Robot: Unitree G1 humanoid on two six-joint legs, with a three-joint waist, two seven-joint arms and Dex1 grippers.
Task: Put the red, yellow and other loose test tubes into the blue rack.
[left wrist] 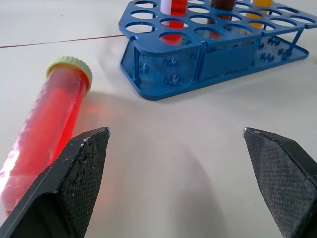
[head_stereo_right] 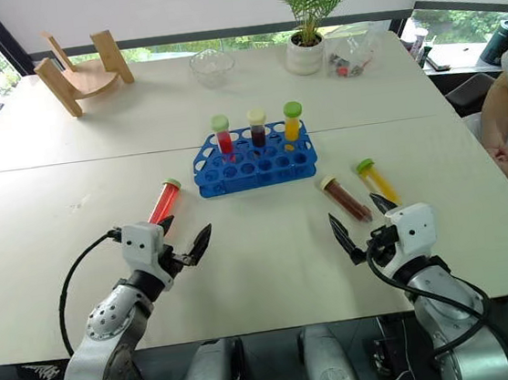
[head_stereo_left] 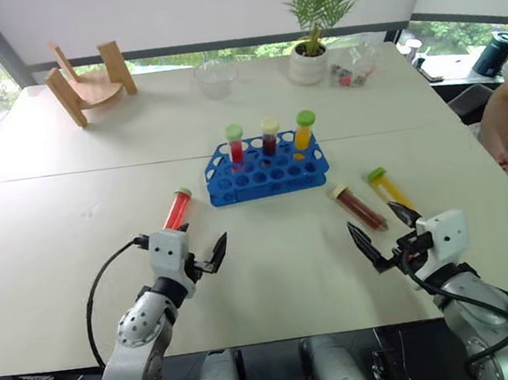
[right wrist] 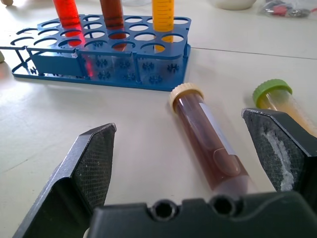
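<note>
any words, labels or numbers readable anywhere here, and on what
None can be read.
The dark tube lying on the table has a pale strip along its side; no print shows on it.
The blue rack shows only moulded flower-like marks, no letters.

Wooden stand [head_stereo_left: 87, 81], potted plant [head_stereo_left: 310, 18], glass bowl [head_stereo_left: 215, 77]
</note>
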